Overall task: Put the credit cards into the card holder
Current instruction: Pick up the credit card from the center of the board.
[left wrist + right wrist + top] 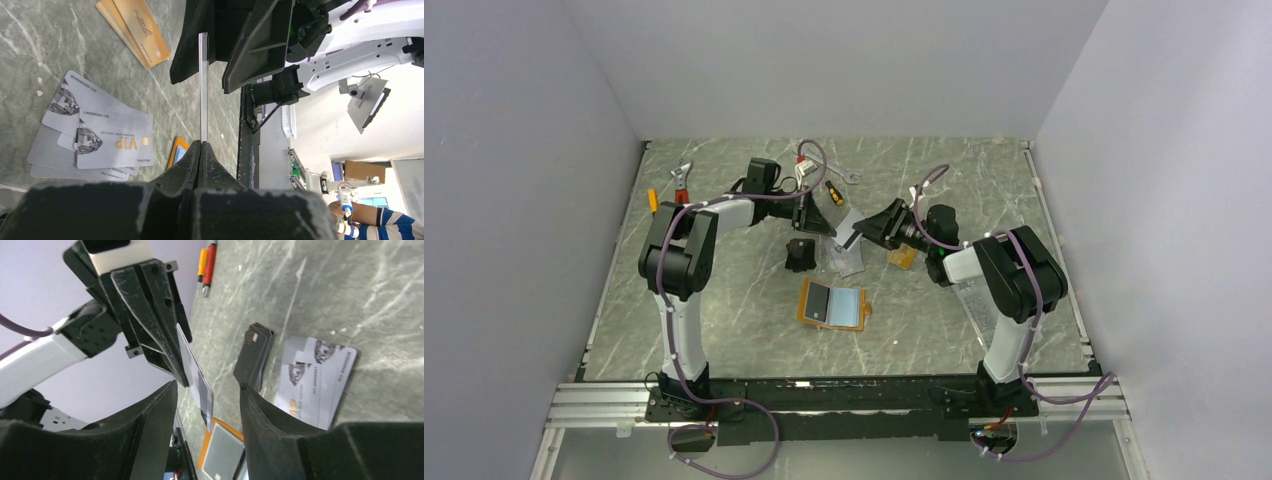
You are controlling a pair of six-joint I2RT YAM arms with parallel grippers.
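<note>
One card (203, 85) in left claw (201, 144), long axis toward right claw (207, 387).

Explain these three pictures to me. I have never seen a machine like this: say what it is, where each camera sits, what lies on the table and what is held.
The machine is a left arm and a right arm, bolted side by side at the near edge of a table. The wide picture looks down from above and behind them; the other two come from a camera on each wrist. On the table lie an open orange card holder, a fan of silver cards, some orange cards, a dark stack I cannot identify and hand tools. The left gripper is shut on one silver card. The right gripper stands open around that card, not gripping it.
</note>
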